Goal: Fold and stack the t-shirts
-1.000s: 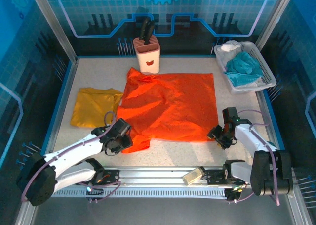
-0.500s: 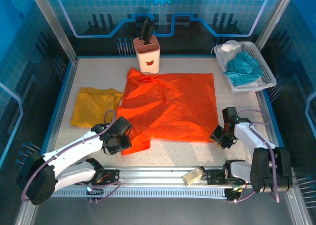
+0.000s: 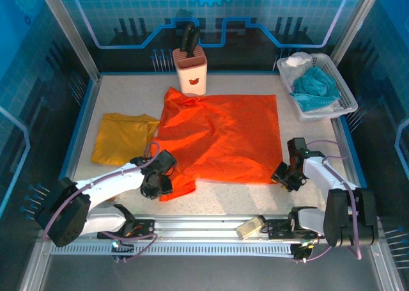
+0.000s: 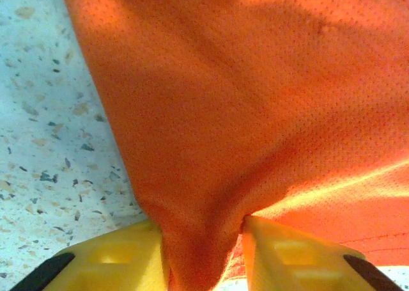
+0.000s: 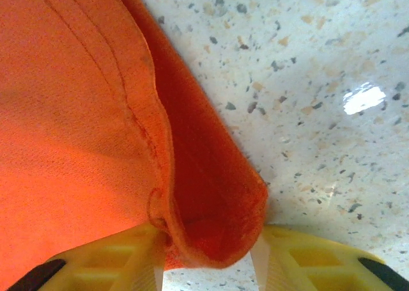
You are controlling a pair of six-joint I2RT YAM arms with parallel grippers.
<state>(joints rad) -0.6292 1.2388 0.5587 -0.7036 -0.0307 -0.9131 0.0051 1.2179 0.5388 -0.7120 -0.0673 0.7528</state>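
Speckled table [image 3: 223, 198] gleams under bright light; blue-lit panels [image 3: 255, 22] rise behind it, metal posts [image 3: 66, 29] flanking it.

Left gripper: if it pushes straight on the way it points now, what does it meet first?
The left gripper meets the orange shirt at once: fabric is bunched in its jaws and spreads ahead. Likely the table lies beneath that, though depth is unclear.

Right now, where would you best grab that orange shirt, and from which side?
By its two near corners, coming from the near edge. The orange shirt lies spread flat, so likely only its edges offer a fold thin enough to pinch. The left hand and right hand each have a near corner between their fingers.
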